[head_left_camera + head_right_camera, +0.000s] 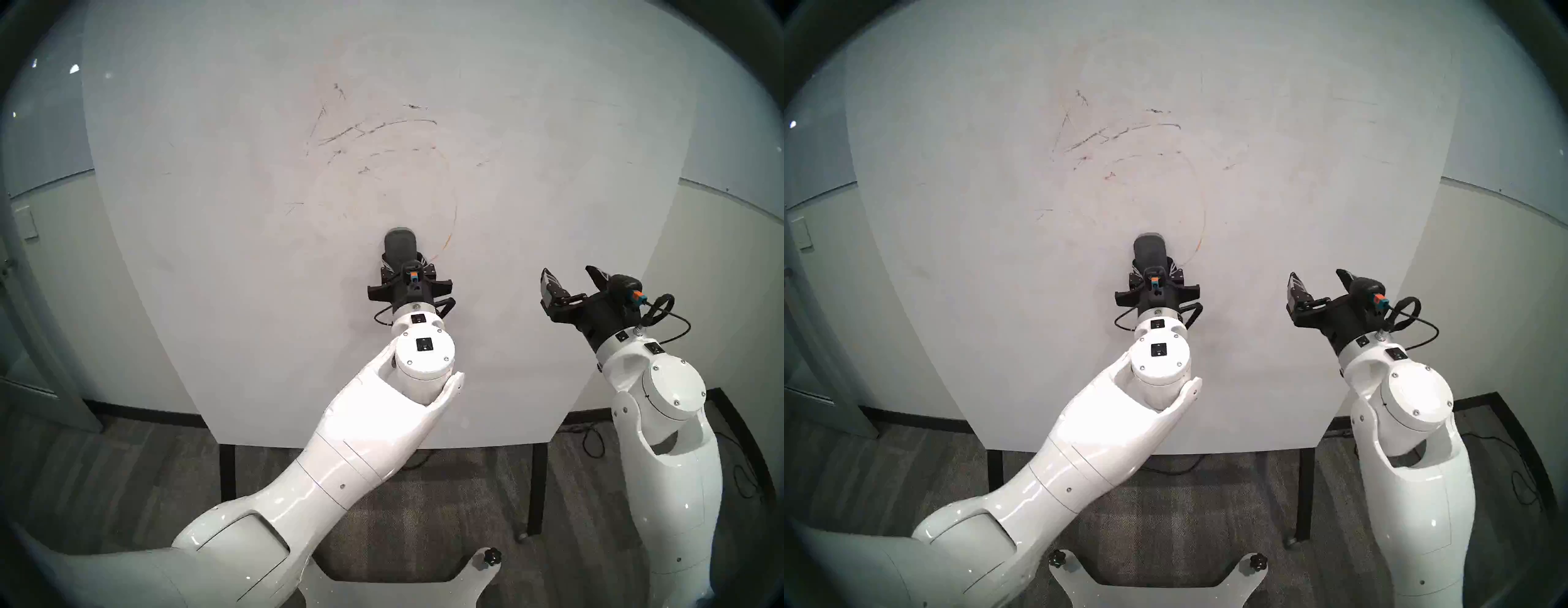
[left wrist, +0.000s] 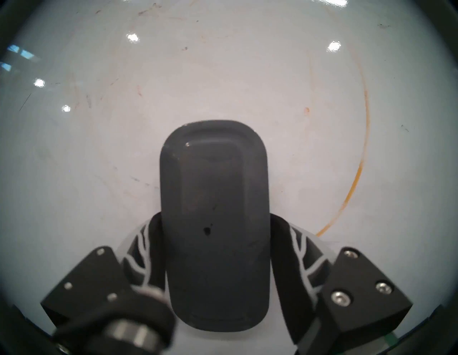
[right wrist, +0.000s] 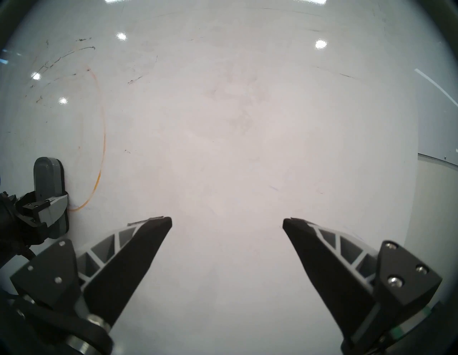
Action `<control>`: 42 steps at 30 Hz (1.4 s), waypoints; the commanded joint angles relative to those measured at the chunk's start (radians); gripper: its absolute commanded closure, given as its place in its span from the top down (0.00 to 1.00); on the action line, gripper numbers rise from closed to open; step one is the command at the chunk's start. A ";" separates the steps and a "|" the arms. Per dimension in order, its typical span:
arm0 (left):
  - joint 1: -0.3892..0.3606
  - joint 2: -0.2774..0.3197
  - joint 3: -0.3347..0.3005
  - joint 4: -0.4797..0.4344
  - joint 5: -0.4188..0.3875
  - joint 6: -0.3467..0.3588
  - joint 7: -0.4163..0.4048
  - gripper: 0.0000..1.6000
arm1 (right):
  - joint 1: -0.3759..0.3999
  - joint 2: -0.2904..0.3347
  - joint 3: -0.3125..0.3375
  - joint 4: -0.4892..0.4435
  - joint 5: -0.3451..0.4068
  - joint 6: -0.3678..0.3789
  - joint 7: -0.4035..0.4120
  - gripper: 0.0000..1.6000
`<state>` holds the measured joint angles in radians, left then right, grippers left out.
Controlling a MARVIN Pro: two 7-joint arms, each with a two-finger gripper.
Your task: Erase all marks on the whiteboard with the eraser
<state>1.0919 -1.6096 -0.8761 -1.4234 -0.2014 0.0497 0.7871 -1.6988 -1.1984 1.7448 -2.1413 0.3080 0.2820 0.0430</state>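
Note:
The whiteboard [image 1: 212,212] stands upright in front of me on thin black legs. My left gripper [image 1: 401,267] is shut on the dark grey eraser [image 1: 400,247], which lies flat against the board [image 2: 74,148] near its middle. In the left wrist view the eraser [image 2: 214,210] fills the centre between both fingers. An orange arc [image 2: 359,168] of the marks curves just right of the eraser [image 3: 47,178]. Scratchy black streaks [image 1: 365,129] and faint smudges lie higher up. My right gripper [image 1: 570,282] hangs open and empty off the board's right part [image 3: 223,124].
Grey carpet [image 1: 127,488] lies below the board, with black cables [image 1: 594,441] on the floor at the right. A pale wall [image 1: 742,276] runs behind the board. A door frame [image 1: 25,297] is at the far left.

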 commanded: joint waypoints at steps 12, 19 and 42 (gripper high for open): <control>-0.106 -0.065 0.041 0.096 -0.039 -0.023 -0.059 0.00 | 0.008 0.001 -0.003 -0.022 -0.001 -0.008 0.002 1.00; -0.118 -0.078 0.061 0.107 -0.044 -0.030 -0.047 0.00 | 0.008 0.001 -0.003 -0.021 -0.001 -0.008 0.002 1.00; -0.156 -0.118 0.125 0.141 -0.072 -0.048 -0.020 0.00 | 0.008 0.001 -0.003 -0.021 0.000 -0.008 0.002 1.00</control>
<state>1.0084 -1.6764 -0.7698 -1.2933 -0.2518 0.0041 0.8427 -1.6987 -1.1984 1.7448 -2.1413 0.3081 0.2821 0.0429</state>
